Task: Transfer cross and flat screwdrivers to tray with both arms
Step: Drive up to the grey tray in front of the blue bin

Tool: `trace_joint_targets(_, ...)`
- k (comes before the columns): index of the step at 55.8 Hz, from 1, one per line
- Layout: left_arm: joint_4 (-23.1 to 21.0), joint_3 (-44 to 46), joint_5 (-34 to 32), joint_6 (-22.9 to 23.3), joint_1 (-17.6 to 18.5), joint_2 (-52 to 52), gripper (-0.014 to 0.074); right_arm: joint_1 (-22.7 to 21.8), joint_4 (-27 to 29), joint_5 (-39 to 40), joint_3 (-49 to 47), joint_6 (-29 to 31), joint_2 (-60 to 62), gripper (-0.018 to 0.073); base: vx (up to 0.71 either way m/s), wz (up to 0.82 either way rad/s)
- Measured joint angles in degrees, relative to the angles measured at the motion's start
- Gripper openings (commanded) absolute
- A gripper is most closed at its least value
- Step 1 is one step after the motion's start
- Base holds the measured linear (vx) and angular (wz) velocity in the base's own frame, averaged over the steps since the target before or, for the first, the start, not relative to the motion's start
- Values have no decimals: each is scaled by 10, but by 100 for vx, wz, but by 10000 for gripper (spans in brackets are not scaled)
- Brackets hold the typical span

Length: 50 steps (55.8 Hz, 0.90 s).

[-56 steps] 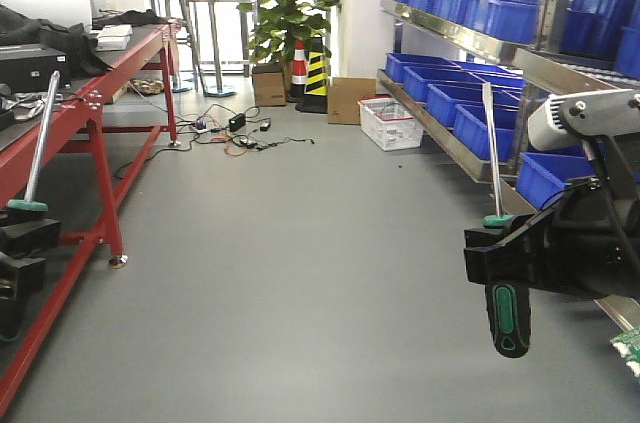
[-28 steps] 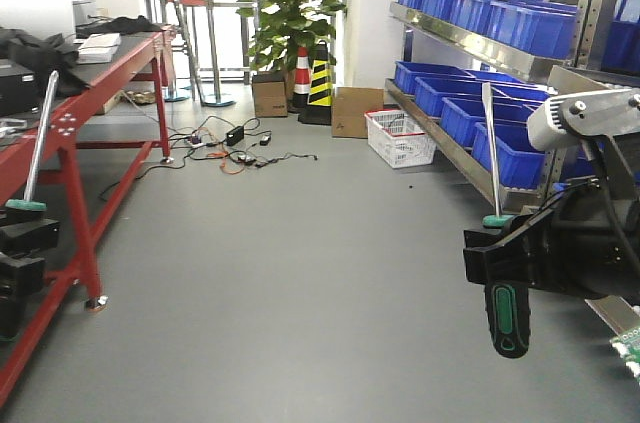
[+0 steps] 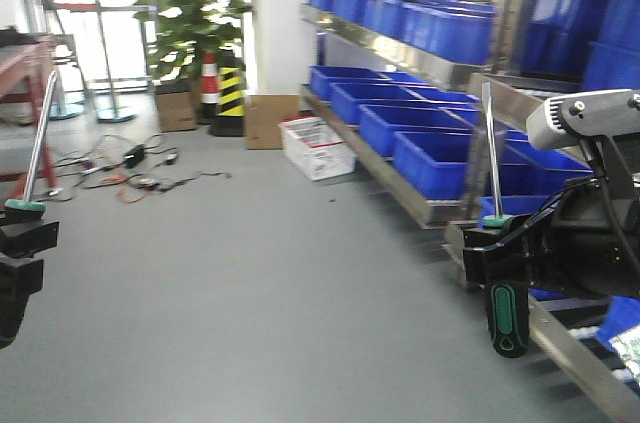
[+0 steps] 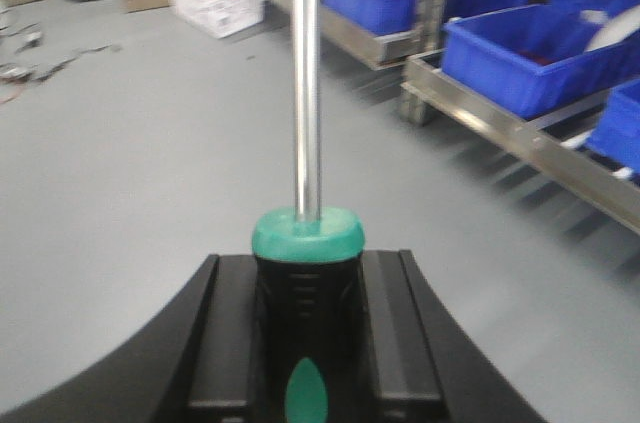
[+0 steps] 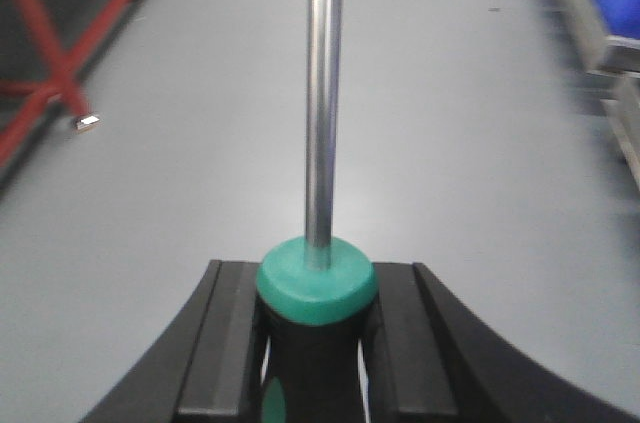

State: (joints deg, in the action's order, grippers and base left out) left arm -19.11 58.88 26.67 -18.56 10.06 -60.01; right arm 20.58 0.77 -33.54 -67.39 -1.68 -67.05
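My left gripper (image 3: 18, 235) at the far left edge is shut on one screwdriver (image 3: 38, 138), whose silver shaft points up. The left wrist view shows its black handle with green collar (image 4: 307, 243) clamped between the black fingers (image 4: 225, 328). My right gripper (image 3: 505, 253), under a silver-grey casing, is shut on the other screwdriver (image 3: 507, 318). That screwdriver's shaft points up and its handle hangs below the jaws. The right wrist view shows its green collar (image 5: 316, 281) between the fingers (image 5: 225, 343). Both are held in the air over the grey floor. The tray is out of view.
Metal shelving with blue bins (image 3: 440, 158) runs along the right, close to my right arm. A white crate (image 3: 318, 146), a cardboard box (image 3: 265, 121), a striped cone (image 3: 208, 83) and a plant (image 3: 195, 13) stand behind. Cables (image 3: 120, 175) lie on the floor. A red table's end (image 3: 25, 68) is far left.
The whole view has swung to the right. The red table has slid almost out at the left and the shelving has come nearer. Both grippers hold their screwdrivers as before.
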Motion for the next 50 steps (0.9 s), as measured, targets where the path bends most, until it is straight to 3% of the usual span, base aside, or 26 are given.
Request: trace_joint_targets(50, 0, 0, 0, 0, 0, 0, 0, 0, 0, 0, 0, 0, 0, -8, 41, -74)
